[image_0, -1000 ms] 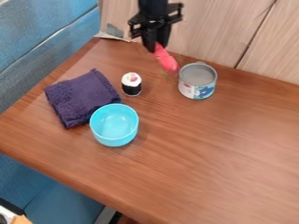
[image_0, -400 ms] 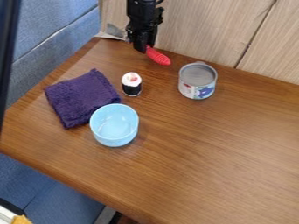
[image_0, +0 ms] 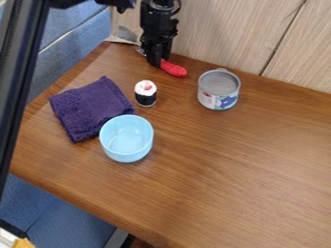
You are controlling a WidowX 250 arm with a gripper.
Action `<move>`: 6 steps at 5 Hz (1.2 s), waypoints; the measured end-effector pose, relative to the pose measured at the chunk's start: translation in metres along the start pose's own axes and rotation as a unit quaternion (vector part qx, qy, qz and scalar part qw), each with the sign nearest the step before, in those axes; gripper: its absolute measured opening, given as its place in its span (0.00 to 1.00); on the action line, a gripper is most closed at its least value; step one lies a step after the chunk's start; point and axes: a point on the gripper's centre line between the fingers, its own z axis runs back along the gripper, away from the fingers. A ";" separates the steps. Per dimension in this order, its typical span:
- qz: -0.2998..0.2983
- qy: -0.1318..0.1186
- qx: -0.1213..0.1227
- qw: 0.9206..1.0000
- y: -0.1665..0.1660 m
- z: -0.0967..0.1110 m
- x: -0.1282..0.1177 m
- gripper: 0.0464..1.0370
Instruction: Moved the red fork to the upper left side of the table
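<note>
Red fork (image_0: 174,69), one: by the surface's (image_0: 219,164) top edge, toward the upper left corner; red end angled out rightward; jaws closed on its other end, no gap seen; contact with the surface, cannot tell; tin can (image_0: 218,89): to its right, by the top edge; sushi piece (image_0: 145,93): below the fork; step in hand, by judgement: placing; next: settle the fork flat, part the jaws, rise straight clear.
</note>
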 end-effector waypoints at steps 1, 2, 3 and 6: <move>0.006 0.012 -0.008 1.000 0.002 -0.003 0.000 0.59; 0.012 0.009 -0.012 1.000 0.006 -0.002 -0.001 0.86; 0.011 0.012 -0.020 1.000 0.009 -0.001 -0.003 0.97; -0.012 0.012 -0.059 0.998 0.001 0.025 -0.002 0.96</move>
